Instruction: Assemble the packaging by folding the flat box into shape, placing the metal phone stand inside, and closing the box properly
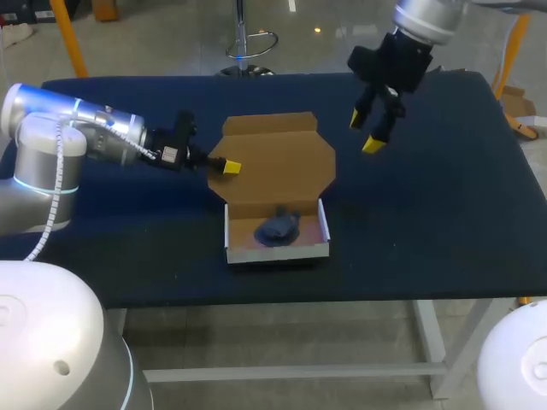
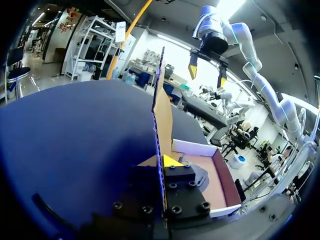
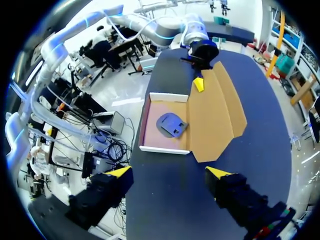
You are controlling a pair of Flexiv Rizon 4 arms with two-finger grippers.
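Observation:
A cardboard box point(image 1: 231, 243) with white walls sits mid-table, its tray holding the dark metal phone stand point(image 1: 279, 227). The brown lid point(image 1: 282, 166) is open behind the tray. My left gripper point(image 1: 227, 166) is shut on the lid's left edge; in the left wrist view the lid point(image 2: 163, 112) runs edge-on through that gripper point(image 2: 163, 162). Up and to the right of the lid, my right gripper point(image 1: 370, 130) hangs open with nothing between its fingers. The right wrist view has that gripper point(image 3: 169, 172) above the table, with the tray point(image 3: 165, 148), the stand point(image 3: 172, 125), the lid point(image 3: 215, 112) and the left gripper point(image 3: 199, 84) ahead of it.
The dark blue table point(image 1: 427, 222) has bare cloth to the right and left of the box. Its front edge lies just below the tray. My left arm point(image 1: 77, 137) lies low across the left side of the table.

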